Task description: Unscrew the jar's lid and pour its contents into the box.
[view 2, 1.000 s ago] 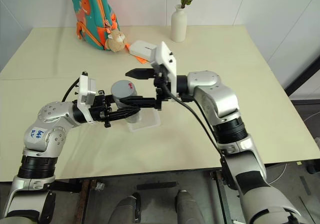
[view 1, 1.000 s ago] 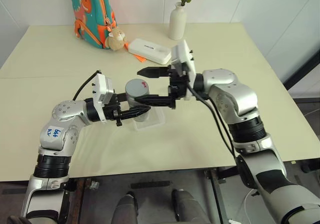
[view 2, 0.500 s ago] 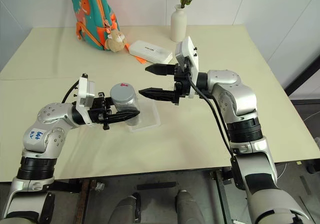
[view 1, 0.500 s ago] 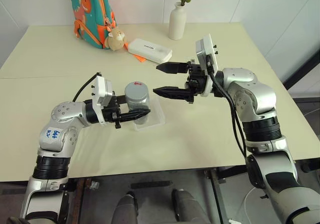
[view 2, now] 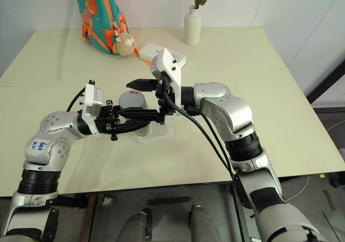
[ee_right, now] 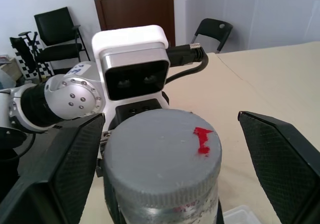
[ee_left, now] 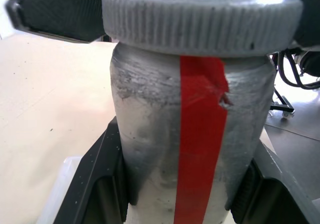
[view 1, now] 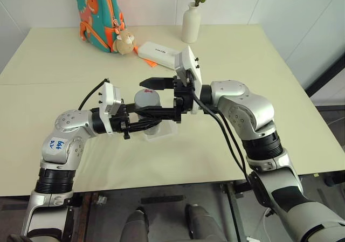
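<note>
Your left gripper is clamped on the small clear plastic jar above the shallow transparent box, your right gripper gapes empty around the ribbed grey lid; close off-centre and it could slip.

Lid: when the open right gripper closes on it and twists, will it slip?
Probably not: the lid has a ribbed rim, which should give the fingers bite. It looks rigid, unlikely to flex. The jar might turn instead, though the left gripper clamps its body.
</note>
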### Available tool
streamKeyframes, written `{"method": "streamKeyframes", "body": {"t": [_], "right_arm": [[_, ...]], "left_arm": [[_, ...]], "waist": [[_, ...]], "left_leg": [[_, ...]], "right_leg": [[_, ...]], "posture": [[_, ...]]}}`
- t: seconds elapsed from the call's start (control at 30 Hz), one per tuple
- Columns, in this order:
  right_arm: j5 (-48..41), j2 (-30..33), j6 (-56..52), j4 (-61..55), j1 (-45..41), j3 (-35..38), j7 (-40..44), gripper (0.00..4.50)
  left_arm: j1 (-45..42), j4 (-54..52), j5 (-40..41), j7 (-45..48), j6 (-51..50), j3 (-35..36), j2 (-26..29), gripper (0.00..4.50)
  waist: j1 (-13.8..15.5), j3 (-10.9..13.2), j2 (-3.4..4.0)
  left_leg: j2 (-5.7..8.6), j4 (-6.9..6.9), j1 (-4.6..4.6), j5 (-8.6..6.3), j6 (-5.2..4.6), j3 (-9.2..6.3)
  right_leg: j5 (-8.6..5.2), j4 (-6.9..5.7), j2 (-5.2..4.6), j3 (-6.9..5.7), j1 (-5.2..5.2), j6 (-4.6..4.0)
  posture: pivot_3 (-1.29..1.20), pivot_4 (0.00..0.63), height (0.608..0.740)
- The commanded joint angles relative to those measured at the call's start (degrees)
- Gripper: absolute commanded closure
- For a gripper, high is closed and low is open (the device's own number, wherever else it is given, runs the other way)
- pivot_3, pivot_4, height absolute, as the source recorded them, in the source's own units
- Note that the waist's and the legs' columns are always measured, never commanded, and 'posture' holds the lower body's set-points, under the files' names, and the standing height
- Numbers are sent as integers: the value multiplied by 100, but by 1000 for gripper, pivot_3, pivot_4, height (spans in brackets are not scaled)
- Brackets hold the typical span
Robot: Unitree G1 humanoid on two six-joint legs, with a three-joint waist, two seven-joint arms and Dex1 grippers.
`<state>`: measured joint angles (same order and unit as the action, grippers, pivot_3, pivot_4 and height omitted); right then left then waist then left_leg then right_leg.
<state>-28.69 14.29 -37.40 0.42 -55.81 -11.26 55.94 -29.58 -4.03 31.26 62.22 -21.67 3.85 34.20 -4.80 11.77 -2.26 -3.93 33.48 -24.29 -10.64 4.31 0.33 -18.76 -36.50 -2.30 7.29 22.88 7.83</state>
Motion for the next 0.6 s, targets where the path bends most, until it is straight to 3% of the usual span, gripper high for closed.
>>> {"method": "streamKeyframes", "body": {"t": [0.03,0.6], "right_arm": [[113,-111,156,-16,-171,-9,-117,25],[-121,611,376,301,148,533,593,25]], "left_arm": [[-58,-170,113,23,1,29,-20,2500],[-127,-126,95,74,1,34,-2,2500]], "waist": [[0,0,0],[-7,0,0]], "left_leg": [[0,0,0,0,0,0],[0,1,-1,0,0,0]], "right_leg": [[0,0,0,0,0,0],[0,-1,1,0,1,0]], "posture": [[0,150,740],[0,150,740]]}}
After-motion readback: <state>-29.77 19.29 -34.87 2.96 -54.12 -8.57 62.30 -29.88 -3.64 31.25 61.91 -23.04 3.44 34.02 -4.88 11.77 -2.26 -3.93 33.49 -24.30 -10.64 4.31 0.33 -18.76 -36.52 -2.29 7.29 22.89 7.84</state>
